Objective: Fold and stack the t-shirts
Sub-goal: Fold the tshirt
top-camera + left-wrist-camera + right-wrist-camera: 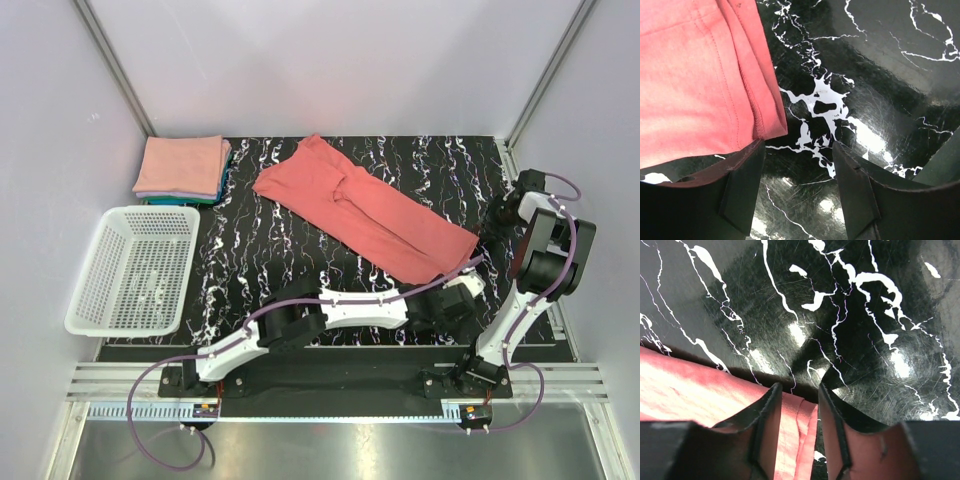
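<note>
The coral-red t-shirt (365,205) lies on the black marbled table (260,270), folded into a long strip that runs diagonally from the far centre towards the near right. Both grippers are at its near-right end.

The left arm reaches across the front of the table, and the left gripper (799,145) is low over the surface beside the shirt's hemmed corner. Its fingers stand fairly wide, with only bare table between them. The corner of the cloth ends just at the tip of one finger (747,165), and nothing is held.

The right gripper (799,387) comes at the same end from the right side. Its fingers are set narrower, and a folded edge of the red cloth lies in the gap between them. From the wrist view I cannot tell whether the pads are pressing the cloth or only straddling it.

In the far-left corner of the table is a stack of folded shirts, with a salmon pink one (182,163) on top and a teal one (190,199) showing at the edge beneath. Just in front of the stack, at the left edge, is a white mesh basket (150,213), well apart from the coral-red shirt.
</note>
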Controlling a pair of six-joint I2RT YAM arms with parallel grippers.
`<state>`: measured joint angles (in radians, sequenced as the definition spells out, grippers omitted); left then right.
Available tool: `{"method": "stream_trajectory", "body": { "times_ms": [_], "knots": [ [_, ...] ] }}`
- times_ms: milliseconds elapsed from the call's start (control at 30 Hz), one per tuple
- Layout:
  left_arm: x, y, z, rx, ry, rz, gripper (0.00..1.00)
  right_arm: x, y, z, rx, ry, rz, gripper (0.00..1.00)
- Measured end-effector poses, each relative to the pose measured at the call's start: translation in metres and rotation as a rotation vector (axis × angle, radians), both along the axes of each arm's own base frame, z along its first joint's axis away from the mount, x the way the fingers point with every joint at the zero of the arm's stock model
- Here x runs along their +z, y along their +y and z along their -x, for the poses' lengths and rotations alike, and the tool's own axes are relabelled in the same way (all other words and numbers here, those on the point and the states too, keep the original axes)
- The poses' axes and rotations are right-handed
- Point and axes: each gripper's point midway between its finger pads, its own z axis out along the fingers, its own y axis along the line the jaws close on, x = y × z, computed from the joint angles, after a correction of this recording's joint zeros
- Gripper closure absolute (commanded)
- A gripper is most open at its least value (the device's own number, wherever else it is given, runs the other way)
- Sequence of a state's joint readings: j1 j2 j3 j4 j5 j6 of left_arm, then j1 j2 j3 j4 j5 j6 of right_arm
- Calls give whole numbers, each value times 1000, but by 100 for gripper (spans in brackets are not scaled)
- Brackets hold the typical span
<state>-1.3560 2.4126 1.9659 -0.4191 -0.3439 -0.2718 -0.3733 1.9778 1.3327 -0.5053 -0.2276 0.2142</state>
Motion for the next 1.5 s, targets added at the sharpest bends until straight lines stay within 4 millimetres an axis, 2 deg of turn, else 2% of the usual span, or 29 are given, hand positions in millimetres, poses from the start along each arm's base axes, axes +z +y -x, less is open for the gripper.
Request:
{"method": "stream_trajectory", "body": {
  "times_ms": [100,267,467,533,600,700,933,1133,1300,1500],
  "knots": [
    [-2,1,-2,26,39,24,38,-1,0,0,3,-1,0,61],
    [-3,4,-9,52,91,49,39,-1,0,1,15,0,5,75],
    [-3,4,-12,64,102,57,38,-3,2,6,19,17,-1,82],
    [-3,4,-12,67,104,58,38,-4,2,6,18,18,-2,71],
    [-3,5,-12,67,107,54,38,-3,3,6,14,20,-7,52],
    [-3,7,-12,70,116,44,38,1,3,6,11,13,2,39],
    [-3,9,-13,76,118,38,38,2,2,12,5,38,17,39],
    [0,10,-16,60,92,26,37,2,3,15,2,42,15,34],
    [21,14,-26,47,23,22,37,3,5,21,-15,50,11,30],
    [44,5,-35,37,-24,55,37,3,7,27,-30,58,4,29]
  ]
}}
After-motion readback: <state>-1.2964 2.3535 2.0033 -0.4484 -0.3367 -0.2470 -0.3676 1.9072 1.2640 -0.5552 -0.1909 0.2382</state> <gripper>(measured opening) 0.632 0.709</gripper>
